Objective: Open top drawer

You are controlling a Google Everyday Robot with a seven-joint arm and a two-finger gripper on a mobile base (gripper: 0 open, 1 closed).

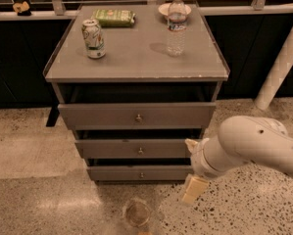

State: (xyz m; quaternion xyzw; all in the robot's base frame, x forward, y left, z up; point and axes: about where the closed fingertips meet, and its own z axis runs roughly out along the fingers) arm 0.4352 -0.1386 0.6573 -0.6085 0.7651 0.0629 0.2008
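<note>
Tool [191,166] low, fingers [194,189] apparently spread, gripping nothing; top drawer [102,115] up-left of it, slightly ajar, untouched.

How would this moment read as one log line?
top drawer: partly out | claw: open, empty, low by chest front right

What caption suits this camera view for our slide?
Gripper hangs open beside the cabinet's lower drawers, clear of the top drawer and its knob.
</note>
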